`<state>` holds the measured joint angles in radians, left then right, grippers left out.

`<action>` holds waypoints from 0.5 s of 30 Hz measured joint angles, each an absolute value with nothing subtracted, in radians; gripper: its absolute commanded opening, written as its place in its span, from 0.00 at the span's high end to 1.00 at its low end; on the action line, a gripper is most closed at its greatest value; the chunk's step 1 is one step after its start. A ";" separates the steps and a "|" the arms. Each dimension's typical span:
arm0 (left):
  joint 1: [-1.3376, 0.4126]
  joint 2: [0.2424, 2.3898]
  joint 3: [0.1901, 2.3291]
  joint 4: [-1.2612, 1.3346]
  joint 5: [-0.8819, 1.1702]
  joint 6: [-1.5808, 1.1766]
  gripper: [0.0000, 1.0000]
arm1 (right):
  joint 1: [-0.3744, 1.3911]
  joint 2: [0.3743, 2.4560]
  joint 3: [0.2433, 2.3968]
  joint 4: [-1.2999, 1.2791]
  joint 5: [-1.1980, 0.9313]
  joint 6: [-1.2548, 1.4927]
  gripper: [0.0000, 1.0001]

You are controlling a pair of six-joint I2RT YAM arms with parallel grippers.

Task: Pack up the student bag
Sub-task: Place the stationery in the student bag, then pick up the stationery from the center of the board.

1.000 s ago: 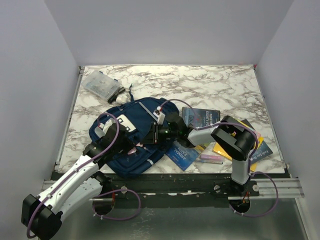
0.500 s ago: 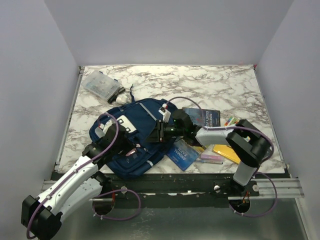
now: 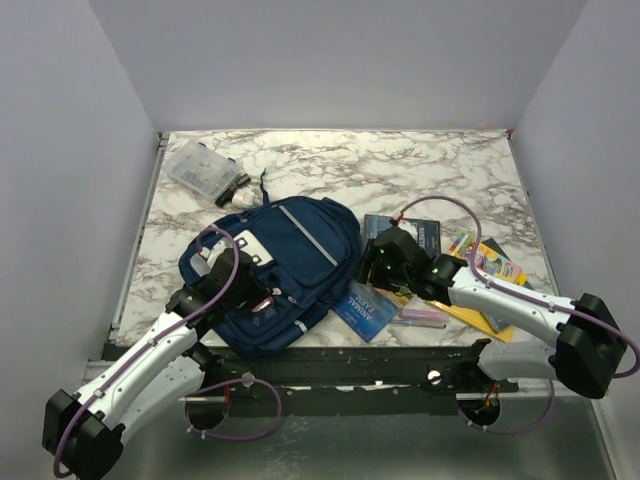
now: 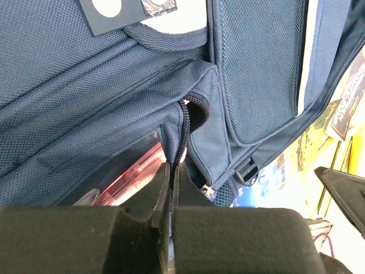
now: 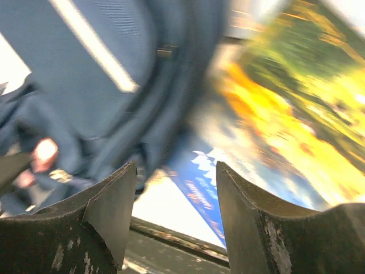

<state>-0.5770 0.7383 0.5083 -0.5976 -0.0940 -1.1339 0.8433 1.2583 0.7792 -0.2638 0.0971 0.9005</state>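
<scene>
Nearest the arm bases, the left gripper [image 3: 262, 297] lies on the near lower part of the student bag [image 3: 300, 250]. In its wrist view the jaws are pressed together, their tips against the bag's open zipper [image 4: 183, 128]; whether a fold of cloth is caught between them cannot be told. The navy bag lies flat on the marble table [image 3: 400, 170], left of centre, with its near end close to the front edge, a white patch [image 3: 250, 245] on the pocket and a grey stripe [image 3: 300, 232] along the body. Just right of the bag, the right gripper [image 3: 372, 270] hangs over the table with its jaws spread and nothing between them; its own view is blurred, showing the bag's side and coloured book covers below. A blue paperback [image 3: 362, 308] lies beside the bag's right edge, a pink marker [image 3: 420, 318] just right of it, and a yellow book [image 3: 462, 312] under the right forearm. Further back sit a dark blue book [image 3: 420, 232] and a crayon pack [image 3: 488, 258]. At the far left corner lies a clear plastic box [image 3: 203, 168], apart from the bag.
</scene>
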 measured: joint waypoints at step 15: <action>-0.577 0.776 0.508 -0.567 -0.087 -1.117 1.00 | 0.842 0.908 0.584 -0.994 0.379 1.546 0.50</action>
